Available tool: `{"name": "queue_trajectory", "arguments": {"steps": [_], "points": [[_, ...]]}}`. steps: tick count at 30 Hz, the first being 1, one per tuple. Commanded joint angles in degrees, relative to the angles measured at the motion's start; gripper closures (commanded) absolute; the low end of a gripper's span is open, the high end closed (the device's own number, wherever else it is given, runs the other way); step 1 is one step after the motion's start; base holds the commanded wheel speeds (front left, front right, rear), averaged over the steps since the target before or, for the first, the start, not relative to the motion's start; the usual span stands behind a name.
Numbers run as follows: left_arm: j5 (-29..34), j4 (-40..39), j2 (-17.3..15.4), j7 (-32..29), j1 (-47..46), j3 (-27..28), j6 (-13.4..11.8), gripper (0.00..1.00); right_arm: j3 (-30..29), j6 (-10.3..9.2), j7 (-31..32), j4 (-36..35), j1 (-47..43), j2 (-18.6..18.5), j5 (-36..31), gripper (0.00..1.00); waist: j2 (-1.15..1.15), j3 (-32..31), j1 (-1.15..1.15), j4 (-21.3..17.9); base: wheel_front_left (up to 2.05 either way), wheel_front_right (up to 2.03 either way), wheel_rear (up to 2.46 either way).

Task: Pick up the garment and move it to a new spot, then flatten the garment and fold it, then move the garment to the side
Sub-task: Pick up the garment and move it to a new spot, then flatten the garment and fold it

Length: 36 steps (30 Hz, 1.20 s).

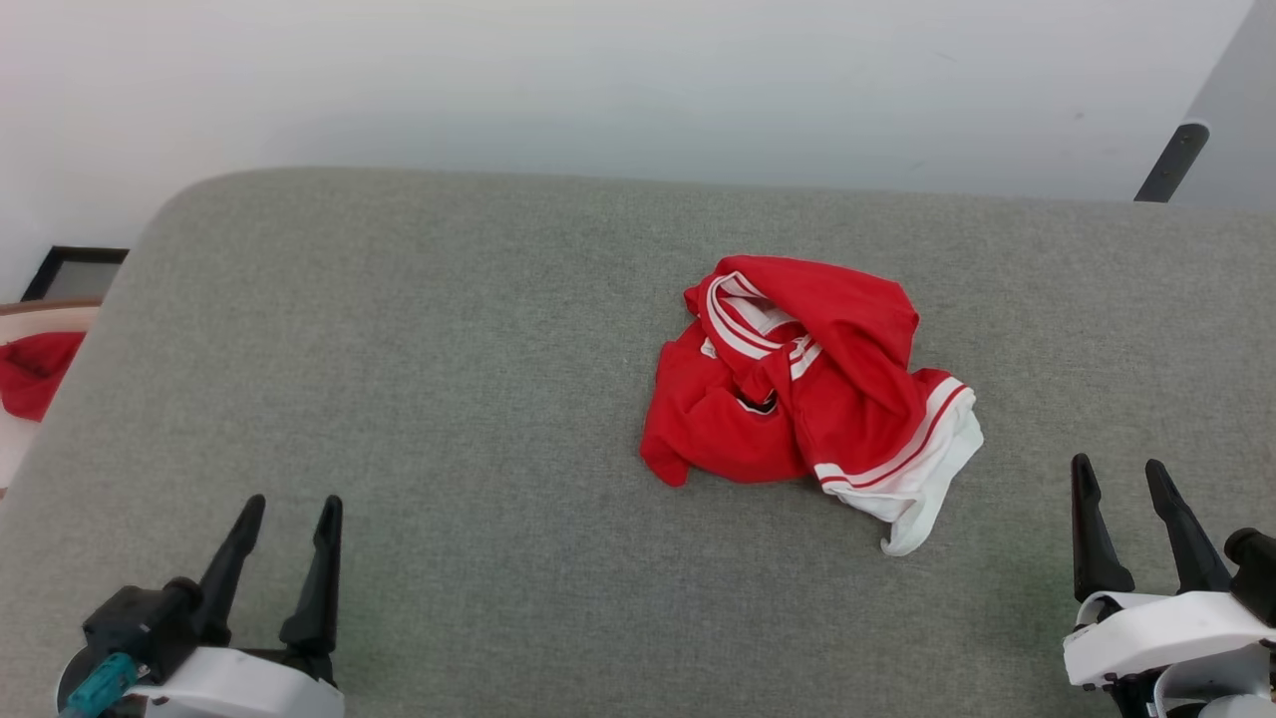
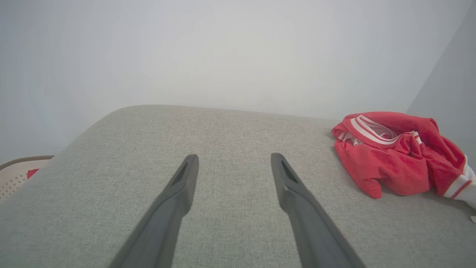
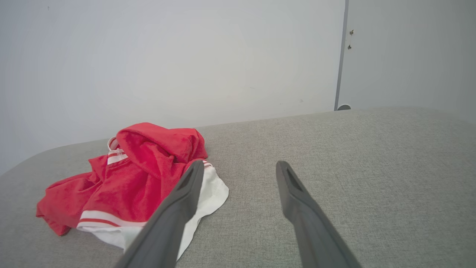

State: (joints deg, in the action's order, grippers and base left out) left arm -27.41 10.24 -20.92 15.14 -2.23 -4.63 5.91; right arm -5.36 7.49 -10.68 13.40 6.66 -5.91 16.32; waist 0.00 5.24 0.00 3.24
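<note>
Nearest, the left hand [image 1: 294, 501], fingers spread and holding nothing, hovers over the grey table [image 1: 449, 349]; right of centre lies the crumpled red garment [image 1: 797, 399], untouched; right hand [image 1: 1116, 463] near it, likewise spread and empty.

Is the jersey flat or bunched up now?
Bunched up: the garment lies crumpled in a heap on the grey surface, white sleeve sticking out.

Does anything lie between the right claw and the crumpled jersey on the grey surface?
Nothing visible does. The right claw stands open, apart from the jersey. Bare grey surface lies between them, and the jersey's white sleeve is the nearest part.
</note>
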Motion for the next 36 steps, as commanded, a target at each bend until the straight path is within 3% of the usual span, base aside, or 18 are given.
{"name": "queue_trajectory", "arguments": {"steps": [1,11,15,20,27,32,36], "points": [[0.4,-0.1,0.3,0.0,0.5,0.4,0.3,0.00,0.0,0.00,-0.4,0.1,0.2,0.2,-0.2,0.00,0.00,0.1,0.00,0.0,0.00,0.00,0.00],[2.9,0.2,2.4,0.0,0.1,2.6,1.5,0.00,0.4,0.00,0.8,0.3,1.2,0.4,-0.9,0.00,0.00,0.7,0.00,0.2,0.00,0.00,0.00],[3.0,0.1,3.3,0.0,-0.1,3.0,1.6,0.00,3.1,0.00,5.2,0.7,2.9,-0.8,-1.1,0.00,0.00,1.3,0.00,0.2,0.00,0.00,0.00],[2.4,0.1,4.2,0.0,-0.8,2.0,1.6,0.00,5.4,0.00,16.6,1.1,6.2,-2.9,0.2,0.00,0.00,3.0,0.00,0.4,0.00,0.00,0.00],[0.9,0.3,5.1,0.0,-3.2,0.5,1.6,0.00,8.2,0.00,42.7,-1.6,11.6,-6.2,1.6,0.00,0.00,6.9,0.00,1.5,0.00,0.00,0.00],[0.0,0.8,5.5,0.0,-5.2,-0.5,1.6,0.00,7.3,0.00,56.1,-6.5,14.8,-5.6,0.6,0.00,0.00,10.2,0.00,2.3,0.00,0.00,0.00],[-0.8,0.9,5.7,0.0,-6.9,-1.1,1.6,0.00,5.0,0.00,63.1,-9.1,16.2,-3.5,-2.7,0.00,0.00,12.3,0.00,3.1,0.00,0.00,0.00]]}}
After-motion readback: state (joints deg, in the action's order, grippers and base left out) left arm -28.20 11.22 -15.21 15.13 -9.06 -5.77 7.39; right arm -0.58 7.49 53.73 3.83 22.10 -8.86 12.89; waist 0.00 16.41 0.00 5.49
